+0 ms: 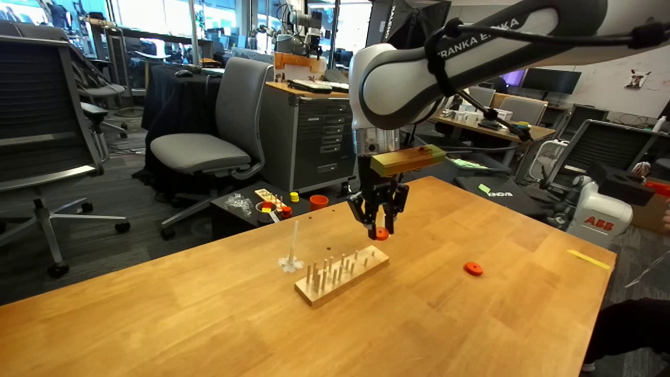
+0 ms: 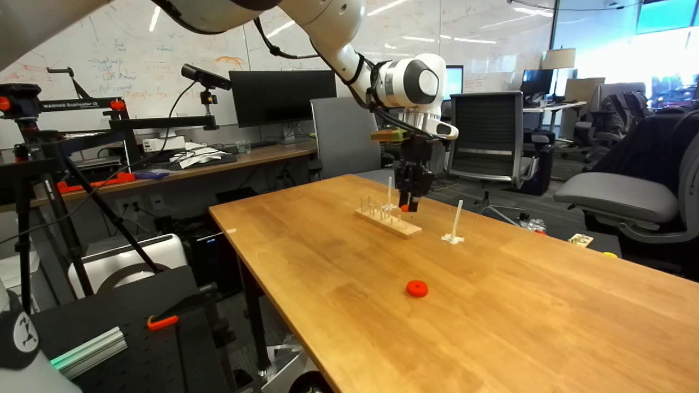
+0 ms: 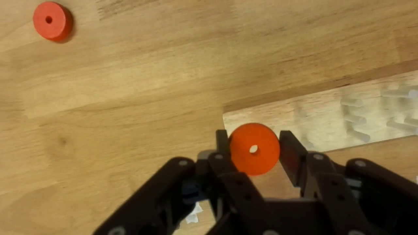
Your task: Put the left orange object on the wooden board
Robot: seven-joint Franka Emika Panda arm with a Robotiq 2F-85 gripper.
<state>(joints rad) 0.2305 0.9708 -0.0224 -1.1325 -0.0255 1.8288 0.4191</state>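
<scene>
Both black fingers (image 3: 290, 150) of the gripper (image 1: 381, 232) press against the sides of an orange disc (image 3: 254, 163), parted only as far as the disc is wide. A hole runs through its middle. The disc hangs near the short-peg end of the small wooden board (image 3: 321, 111); in the wrist view it covers part of that end, while in an exterior view a gap shows between disc and board. Thin pegs (image 3: 359, 135) stand in rows along the board.

Two thin sticks (image 2: 456, 219) stand upright on the wooden table (image 1: 209, 324) beside the board, their feet in something pale and crumpled. A redder disc (image 1: 473, 269) lies flat, well apart from the board. Beyond it, near the table's edge, is a yellow strip (image 1: 589, 259).

The arm (image 1: 487, 60) reads FRANKA EMIKA, partly hidden by a black strap. Behind the table, a white robot arm (image 1: 599, 222) says ABB in red, and a dark flat top (image 1: 502, 201) says KINOVA. In an exterior view a black bar (image 2: 76, 105) reads "Duplicator i3", its first word hard to make out. Handwriting on the whiteboard (image 2: 180, 52) is mostly too faint to read. Around stand grey chairs (image 1: 201, 152), a drawer cabinet (image 1: 324, 141) and a black screen (image 2: 278, 98).
</scene>
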